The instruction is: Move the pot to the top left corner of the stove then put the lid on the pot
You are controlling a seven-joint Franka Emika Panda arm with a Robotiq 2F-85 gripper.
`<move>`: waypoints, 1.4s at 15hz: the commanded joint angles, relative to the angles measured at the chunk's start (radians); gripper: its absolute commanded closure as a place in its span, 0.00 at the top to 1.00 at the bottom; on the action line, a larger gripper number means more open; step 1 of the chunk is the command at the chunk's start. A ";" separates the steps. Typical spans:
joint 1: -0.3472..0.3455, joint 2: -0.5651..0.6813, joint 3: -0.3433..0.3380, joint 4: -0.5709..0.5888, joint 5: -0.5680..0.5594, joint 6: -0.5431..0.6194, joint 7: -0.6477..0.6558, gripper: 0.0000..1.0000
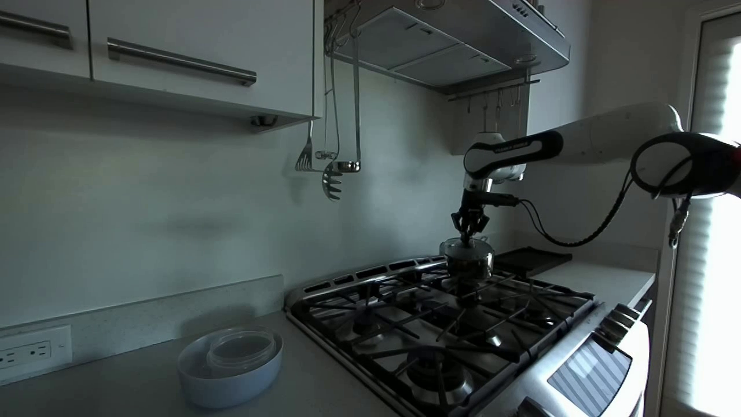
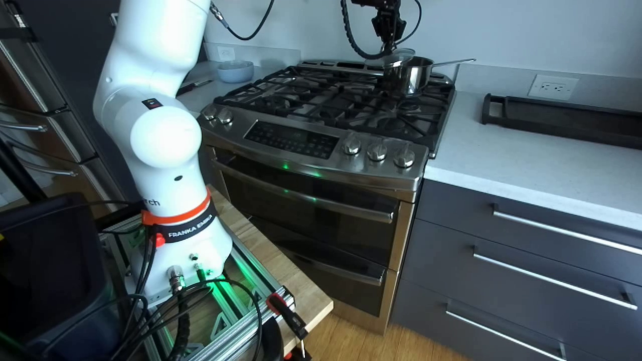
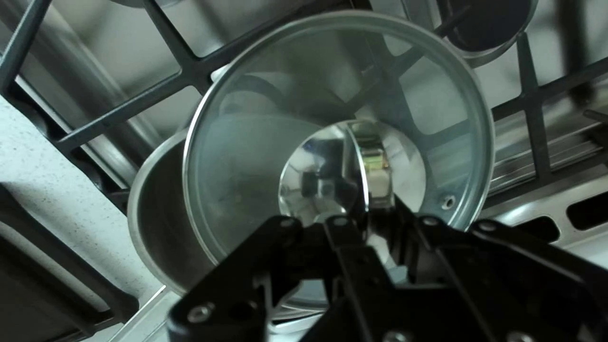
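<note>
The glass lid (image 3: 323, 90) hung just below the gripper (image 1: 465, 237), its shiny handle (image 3: 377, 166) between the jaws, which were nearly together and pinched on it. In an exterior view the pot (image 2: 410, 81) stood at the far right of the stove (image 2: 373, 169), the lid overlapping its left part. Whether they touched could not be told.
</note>
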 commanded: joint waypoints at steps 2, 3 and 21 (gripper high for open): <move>-0.003 0.042 -0.025 0.047 -0.003 0.010 0.096 0.02; -0.004 0.047 -0.028 0.056 -0.002 0.014 0.114 0.02; -0.043 0.211 -0.036 0.329 0.089 -0.105 0.322 0.02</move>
